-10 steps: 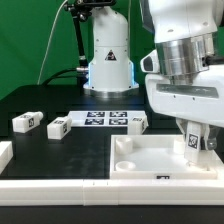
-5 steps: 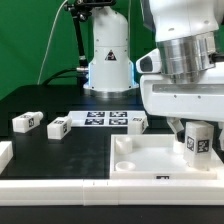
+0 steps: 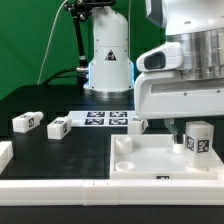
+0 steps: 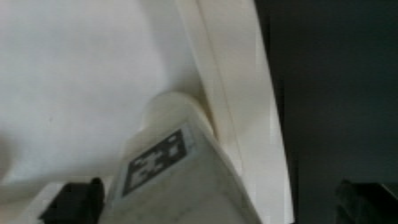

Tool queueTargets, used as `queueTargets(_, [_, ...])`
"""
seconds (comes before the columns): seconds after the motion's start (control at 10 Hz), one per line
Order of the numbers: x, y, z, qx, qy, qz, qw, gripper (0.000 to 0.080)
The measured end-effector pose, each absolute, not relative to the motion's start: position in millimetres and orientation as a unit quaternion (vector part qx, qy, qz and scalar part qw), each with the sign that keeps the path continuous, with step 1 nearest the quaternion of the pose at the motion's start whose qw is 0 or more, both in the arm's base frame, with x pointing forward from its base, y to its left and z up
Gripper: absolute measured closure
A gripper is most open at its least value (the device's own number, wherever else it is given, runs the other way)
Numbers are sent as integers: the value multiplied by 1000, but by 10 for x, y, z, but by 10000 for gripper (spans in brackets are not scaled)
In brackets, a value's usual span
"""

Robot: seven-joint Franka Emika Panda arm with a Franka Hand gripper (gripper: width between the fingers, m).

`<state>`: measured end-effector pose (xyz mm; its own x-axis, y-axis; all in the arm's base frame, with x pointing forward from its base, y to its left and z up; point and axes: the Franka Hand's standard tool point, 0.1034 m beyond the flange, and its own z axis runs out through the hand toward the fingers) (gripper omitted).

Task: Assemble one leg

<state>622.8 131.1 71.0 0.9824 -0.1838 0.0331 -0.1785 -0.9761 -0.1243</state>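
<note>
One leg (image 3: 199, 139), a small white block with a black-and-white tag, stands upright at the corner of the large white tray-like piece (image 3: 150, 160) on the exterior view's right. My gripper (image 3: 192, 119) is just above it, open, with the jaws apart on either side of its top. In the wrist view the leg (image 4: 178, 170) rises between the two dark fingertips (image 4: 79, 202), and neither visibly touches it. My gripper (image 4: 222, 206) holds nothing. Three more legs (image 3: 26, 121), (image 3: 58, 127), (image 3: 137, 121) lie on the black table.
The marker board (image 3: 105, 119) lies flat behind the tray-like piece. The arm's white base (image 3: 108, 60) stands at the back. A white part (image 3: 4, 152) shows at the exterior view's left edge. The tray-like piece has a round socket (image 3: 124, 158) near its front.
My gripper has opened and turned around the leg. The leg stays standing upright at the tray-like piece's corner.
</note>
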Motion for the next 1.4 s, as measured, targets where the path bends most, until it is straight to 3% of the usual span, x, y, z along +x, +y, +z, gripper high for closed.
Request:
queueTargets(0.2, [6231,1321,704,-999,-5,-29,46,150])
queueTargets(0.5, [6220,1220,667,-993,-105,-33,43,159])
queueTargets(0.6, [6218,1232,668,-993,-106,-33,43,317])
queueTargets(0.7, [6218,1234,668,-993,-106,-33,43,317])
queueTargets(0.8, [6219,1231,668,-993,-106,-33,43,498])
queueTargets(1.4, [6220,1231,669,-996,-74,-32,45,511])
